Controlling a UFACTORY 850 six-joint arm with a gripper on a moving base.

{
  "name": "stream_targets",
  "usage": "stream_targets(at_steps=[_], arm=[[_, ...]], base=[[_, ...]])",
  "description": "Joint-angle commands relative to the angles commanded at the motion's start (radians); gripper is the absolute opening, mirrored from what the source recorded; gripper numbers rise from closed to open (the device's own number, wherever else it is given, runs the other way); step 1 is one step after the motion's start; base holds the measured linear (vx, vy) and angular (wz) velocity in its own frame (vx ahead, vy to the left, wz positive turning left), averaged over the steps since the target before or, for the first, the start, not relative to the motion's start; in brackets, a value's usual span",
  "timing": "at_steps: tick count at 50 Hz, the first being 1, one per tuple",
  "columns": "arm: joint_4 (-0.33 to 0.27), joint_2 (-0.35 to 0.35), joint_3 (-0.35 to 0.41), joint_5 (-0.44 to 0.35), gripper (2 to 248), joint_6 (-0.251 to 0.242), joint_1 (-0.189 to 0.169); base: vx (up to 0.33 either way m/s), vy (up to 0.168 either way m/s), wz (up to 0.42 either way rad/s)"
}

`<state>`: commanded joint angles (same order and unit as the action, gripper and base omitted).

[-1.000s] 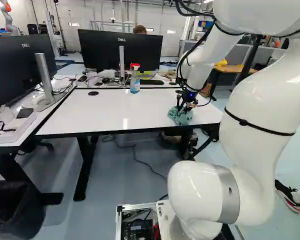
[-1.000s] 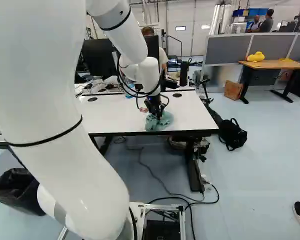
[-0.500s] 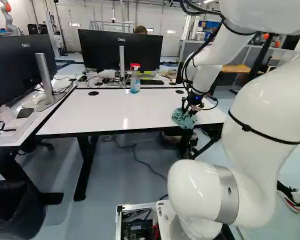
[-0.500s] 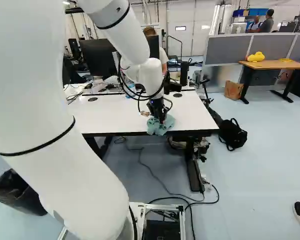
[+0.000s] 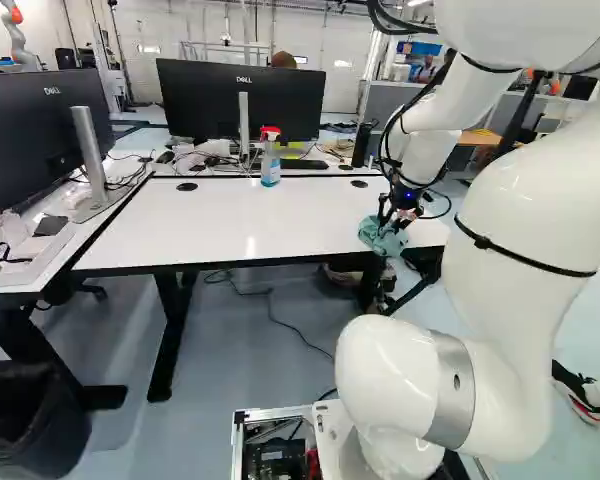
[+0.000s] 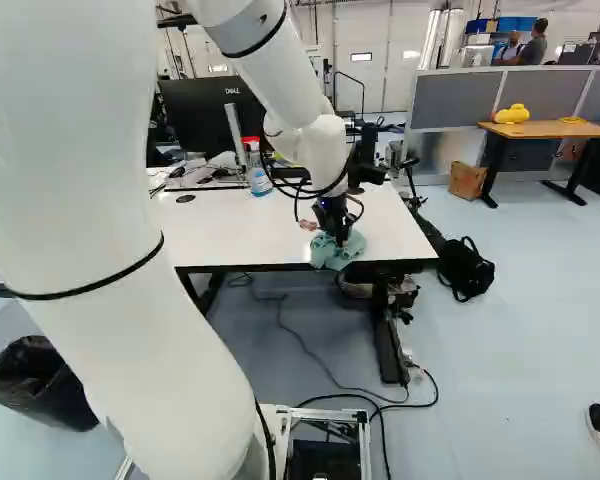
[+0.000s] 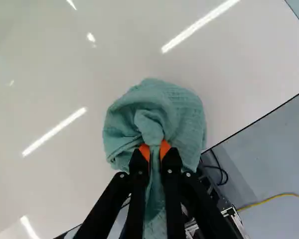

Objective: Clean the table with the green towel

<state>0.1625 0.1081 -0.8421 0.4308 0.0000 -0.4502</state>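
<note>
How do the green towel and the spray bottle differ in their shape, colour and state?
The towel is soft and bunched up, while the spray bottle stands upright in a firm shape. The towel is plain green; the bottle is bluish with a red and white top. The towel is pinched between the jaws, whereas the bottle stands free of them. Both are on the white table.

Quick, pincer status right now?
Pincer: closed on the bunched green towel, cloth pinched between both orange pads.
</note>
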Motion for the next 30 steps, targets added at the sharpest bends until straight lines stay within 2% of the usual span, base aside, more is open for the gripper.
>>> stream_targets(at_steps=[17, 30], arm=[[0.000, 0.057, -0.064, 0.000, 42, 0.000, -0.048], [0.000, 0.109, -0.125, 0.000, 42, 0.000, -0.038]], base=[[0.000, 0.000, 0.000], [0.000, 0.000, 0.000]])
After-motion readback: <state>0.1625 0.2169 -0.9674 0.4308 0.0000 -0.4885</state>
